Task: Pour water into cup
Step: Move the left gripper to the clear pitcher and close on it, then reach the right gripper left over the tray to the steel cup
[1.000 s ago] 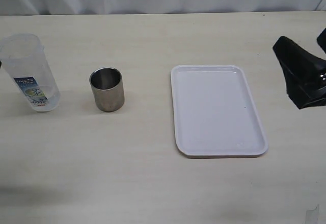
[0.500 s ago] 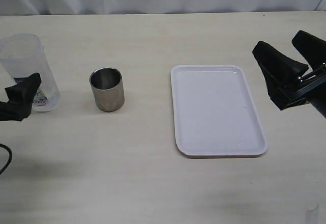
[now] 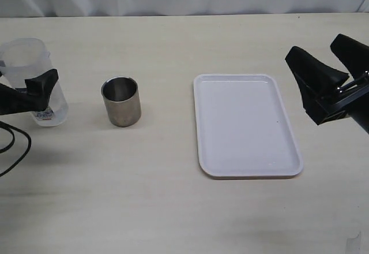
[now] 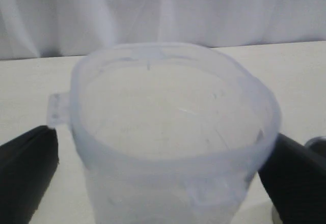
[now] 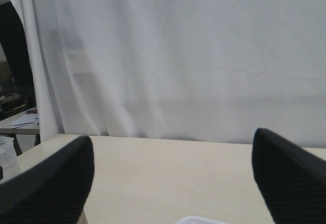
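At the far left of the bench (image 3: 173,208) the left gripper (image 4: 160,180) stands open around the bottle (image 3: 26,63), one finger on each side of its wall. The left wrist view shows a gap at one finger at least, so I judge the bottle is bracketed but not yet clamped. The bottle is upright with its mouth open, and the water (image 3: 51,107) sits low in it. Just beside it, apart from it, the cup (image 3: 121,101) stands upright with its mouth up and looks empty.

The step in hand is the grasp of the bottle. The next move calls for the jaws to close squarely on the wall, firmly enough to carry the bottle but not to buckle the thin plastic. Then comes a lift, a short carry towards the cup, and a slow tilt over its rim.

Further right the tray (image 3: 248,173) lies bare. At the far right the right gripper (image 3: 316,46) hangs open above the bench, holding nothing.
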### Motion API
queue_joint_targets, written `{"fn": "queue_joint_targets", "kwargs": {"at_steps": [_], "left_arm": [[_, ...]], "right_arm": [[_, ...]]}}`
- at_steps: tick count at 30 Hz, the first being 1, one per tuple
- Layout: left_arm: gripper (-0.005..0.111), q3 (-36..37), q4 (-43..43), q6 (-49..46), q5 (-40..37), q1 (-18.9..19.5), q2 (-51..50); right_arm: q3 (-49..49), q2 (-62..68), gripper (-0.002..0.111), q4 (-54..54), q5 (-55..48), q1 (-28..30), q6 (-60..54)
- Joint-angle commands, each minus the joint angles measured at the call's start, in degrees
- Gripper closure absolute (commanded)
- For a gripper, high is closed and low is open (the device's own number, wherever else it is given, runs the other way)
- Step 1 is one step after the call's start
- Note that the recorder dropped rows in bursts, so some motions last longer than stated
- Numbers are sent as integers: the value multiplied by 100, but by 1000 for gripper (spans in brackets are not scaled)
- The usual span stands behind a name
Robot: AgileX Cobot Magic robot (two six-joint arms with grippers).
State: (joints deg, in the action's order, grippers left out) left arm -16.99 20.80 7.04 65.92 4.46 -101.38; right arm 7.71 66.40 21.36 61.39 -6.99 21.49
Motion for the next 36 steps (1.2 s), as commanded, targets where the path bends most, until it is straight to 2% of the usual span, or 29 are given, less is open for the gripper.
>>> {"fn": "queue_joint_targets", "kwargs": {"at_steps": [1, 4, 9, 17, 36], "left_arm": [[2, -218, 19, -31, -78, -38, -57], [2, -278, 19, -31, -66, -48, -223], [2, -278, -2, -1, 404, -48, -631], [2, -502, 12, 74, 404, -48, -1230], [2, -730, 121, 74, 404, -48, -1298]], "right_arm": [[23, 14, 30, 57, -26, 20, -96], [23, 14, 30, 57, -26, 20, -96], [23, 14, 30, 57, -26, 20, -96], [23, 14, 30, 57, -26, 20, -96], [27, 93, 30, 272, 9, 20, -136]]}}
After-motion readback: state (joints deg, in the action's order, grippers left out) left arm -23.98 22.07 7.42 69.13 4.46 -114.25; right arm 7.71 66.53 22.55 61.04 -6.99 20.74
